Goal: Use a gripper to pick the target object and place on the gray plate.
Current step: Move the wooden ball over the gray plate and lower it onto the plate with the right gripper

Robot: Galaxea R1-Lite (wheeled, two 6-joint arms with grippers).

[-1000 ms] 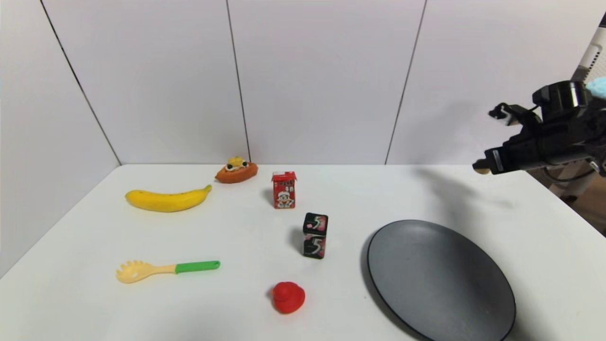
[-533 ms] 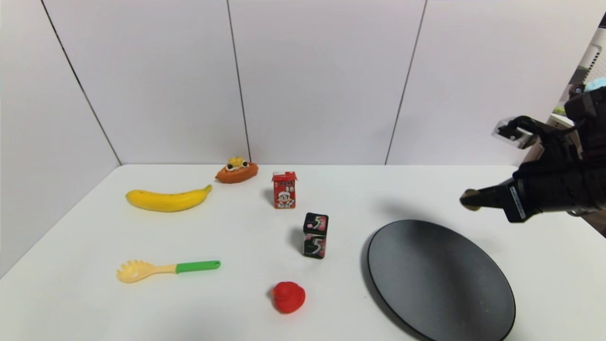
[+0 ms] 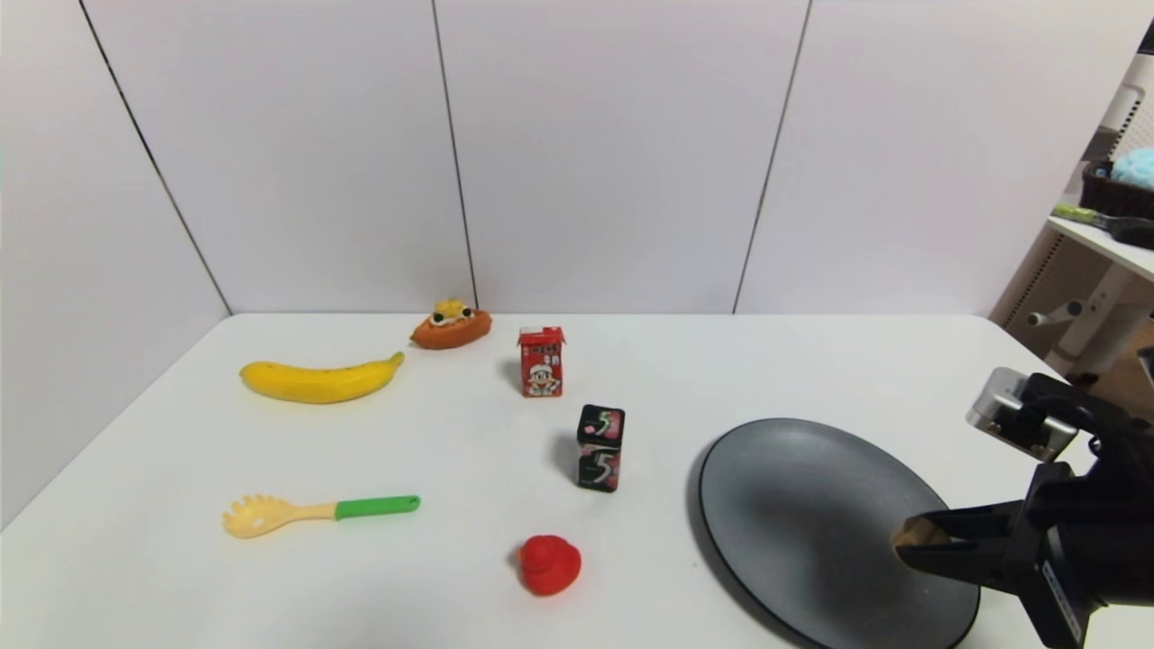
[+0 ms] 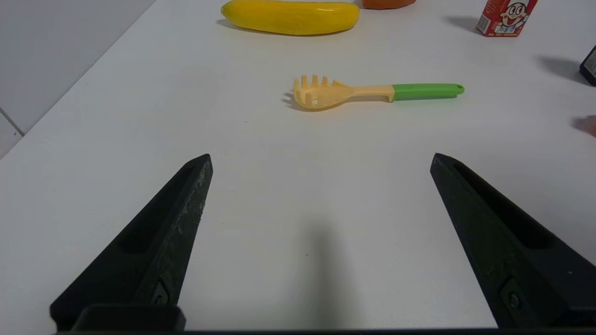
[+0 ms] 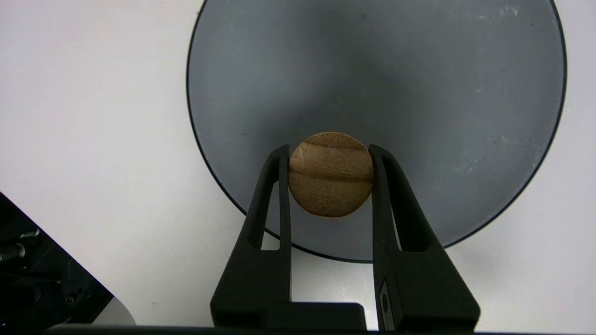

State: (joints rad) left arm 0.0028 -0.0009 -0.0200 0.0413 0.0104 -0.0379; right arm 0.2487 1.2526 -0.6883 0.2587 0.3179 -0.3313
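Note:
My right gripper (image 3: 912, 541) is shut on the target object (image 5: 331, 174), a small tan wooden cylinder with a groove across its face, also visible in the head view (image 3: 910, 531). It holds the cylinder over the near right part of the gray plate (image 3: 811, 505), a large dark speckled plate with a thin black rim. In the right wrist view the plate (image 5: 419, 83) lies beneath the cylinder, which sits between the two black fingertips (image 5: 278, 160). My left gripper (image 4: 321, 156) is open and empty above bare table, out of the head view.
On the white table stand a red rubber duck (image 3: 548, 565), a black gum box (image 3: 600, 447), a red drink carton (image 3: 541, 361), a banana (image 3: 317, 379), a pastry toy (image 3: 450, 326) and a pasta spoon with green handle (image 3: 315, 514). A shelf stands beyond the table's right edge.
My right gripper, holding the cylinder, has come toward me from the far right to over the plate's near right part. Nothing else moved.

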